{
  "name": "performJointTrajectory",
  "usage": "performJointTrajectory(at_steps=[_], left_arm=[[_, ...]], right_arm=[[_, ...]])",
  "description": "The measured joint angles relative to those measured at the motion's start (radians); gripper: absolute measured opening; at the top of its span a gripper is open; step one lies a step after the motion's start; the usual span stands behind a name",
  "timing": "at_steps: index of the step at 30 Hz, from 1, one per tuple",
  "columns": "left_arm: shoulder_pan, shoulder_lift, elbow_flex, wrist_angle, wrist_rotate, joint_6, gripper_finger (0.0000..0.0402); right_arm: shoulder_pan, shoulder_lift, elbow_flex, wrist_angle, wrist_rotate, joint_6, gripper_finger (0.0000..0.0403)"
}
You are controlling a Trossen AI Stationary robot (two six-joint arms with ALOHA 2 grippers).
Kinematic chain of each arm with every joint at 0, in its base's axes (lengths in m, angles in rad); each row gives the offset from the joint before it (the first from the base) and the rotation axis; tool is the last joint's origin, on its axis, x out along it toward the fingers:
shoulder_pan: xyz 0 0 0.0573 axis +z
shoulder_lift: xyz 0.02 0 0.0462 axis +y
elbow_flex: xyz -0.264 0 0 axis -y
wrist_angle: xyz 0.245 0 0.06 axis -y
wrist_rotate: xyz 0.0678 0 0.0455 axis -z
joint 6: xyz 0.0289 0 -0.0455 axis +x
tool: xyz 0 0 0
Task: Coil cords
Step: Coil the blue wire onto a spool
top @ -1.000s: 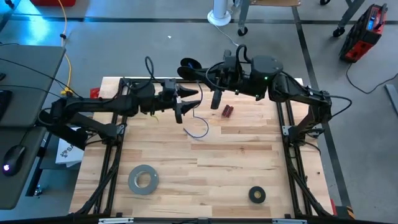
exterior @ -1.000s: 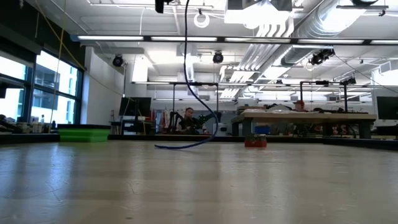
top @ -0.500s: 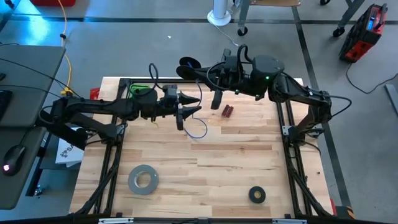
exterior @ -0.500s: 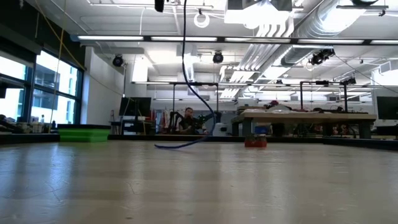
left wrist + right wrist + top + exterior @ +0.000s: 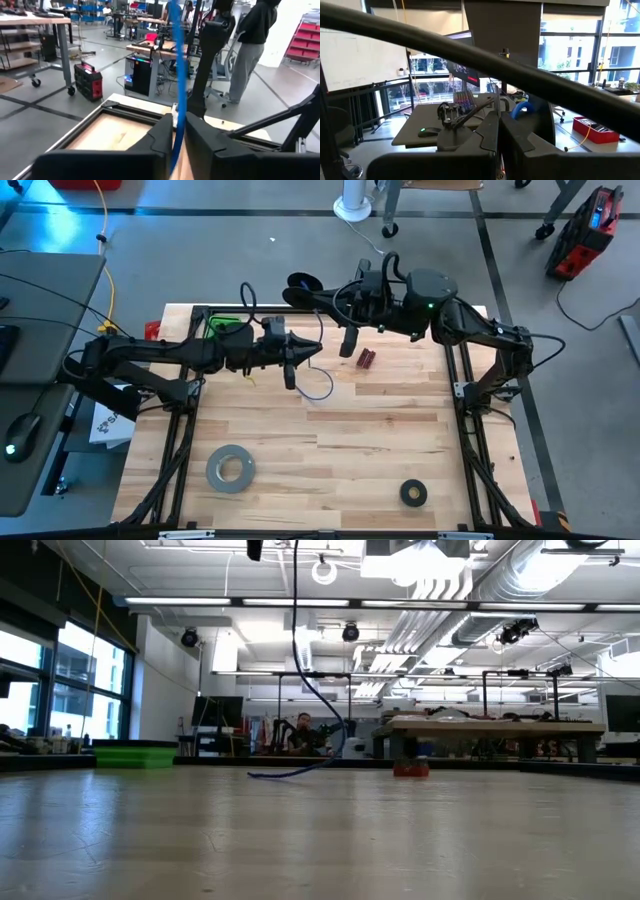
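Observation:
The cord (image 5: 320,388) is a thin blue cable. It hangs from high up (image 5: 296,640) and its lower end lies in a loose loop on the table (image 5: 285,774). My left gripper (image 5: 312,350) reaches in level from the table's left, above the far middle of the table, and is shut on the hanging stretch (image 5: 176,60). My right gripper (image 5: 324,307) is shut higher up, just beyond the left one, at the cord's top; in its wrist view (image 5: 498,131) the fingers are pressed together. My left gripper pinches the upright hanging stretch of the cord (image 5: 175,125) between its two fingers (image 5: 155,140). They come level from the table's left and lie across the cord. The cord runs straight up above the hold; below it, it curves down to the table. My right gripper is shut on the cord's upper part, but its own fingers hide the place of contact. The cord hangs straight down from it.
A grey tape roll (image 5: 230,468) lies near the table's front left and a black tape ring (image 5: 413,493) at the front right. A small red object (image 5: 366,359) lies right of the cord's loop. A green thing (image 5: 225,328) sits under the left arm. A person (image 5: 252,45) stands beyond the table.
My left gripper has shut its fingers around the hanging cord and taken hold of it. The cord still hangs with its lower loop on the table.

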Motion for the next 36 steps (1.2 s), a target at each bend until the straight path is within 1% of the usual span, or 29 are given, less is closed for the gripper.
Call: performJointTrajectory(at_steps=[2,4,11,13,16,18,22,25,27,31,34,36], left_arm=[[0.000,-0.001,0.000,0.011,0.000,0.001,0.0014],[0.000,-0.002,0.000,0.008,0.000,0.001,0.0007],[0.002,-0.013,0.000,-0.007,0.002,0.030,0.0005],[0.011,-0.031,0.000,-0.039,-0.008,0.053,0.0004],[0.036,-0.067,0.000,-0.098,-0.033,0.074,0.0004],[0.055,-0.093,0.000,-0.134,-0.028,0.072,0.0003],[0.077,-0.147,0.000,-0.178,0.030,0.052,0.0003],[0.077,-0.170,0.000,-0.213,0.065,0.019,0.0003],[0.073,-0.181,0.000,-0.216,0.081,0.010,0.0003],[0.065,-0.179,0.000,-0.221,0.093,-0.018,0.0002],[0.061,-0.162,0.000,-0.228,0.144,-0.059,0.0002],[0.052,-0.156,0.000,-0.227,0.155,-0.077,0.0002]], right_arm=[[0.000,0.000,0.000,-0.001,-0.001,-0.002,0.0000],[0.000,0.000,0.000,-0.009,-0.001,-0.002,0.0000],[0.000,0.000,0.000,-0.076,-0.001,-0.002,0.0000],[0.000,-0.004,0.000,-0.102,-0.006,-0.001,0.0000],[0.000,-0.015,0.000,-0.143,-0.051,0.024,0.0000],[0.002,-0.026,0.000,-0.164,-0.054,0.025,0.0000],[0.004,-0.046,0.000,-0.175,0.006,0.003,0.0000],[0.004,-0.053,0.001,-0.151,0.059,-0.009,0.0000],[0.003,-0.054,0.001,-0.138,0.061,-0.011,0.0000],[0.001,-0.055,0.001,-0.125,0.059,-0.028,0.0000],[-0.003,-0.055,0.001,-0.115,0.105,-0.030,0.0000],[-0.005,-0.055,0.001,-0.111,0.137,-0.029,0.0000]])
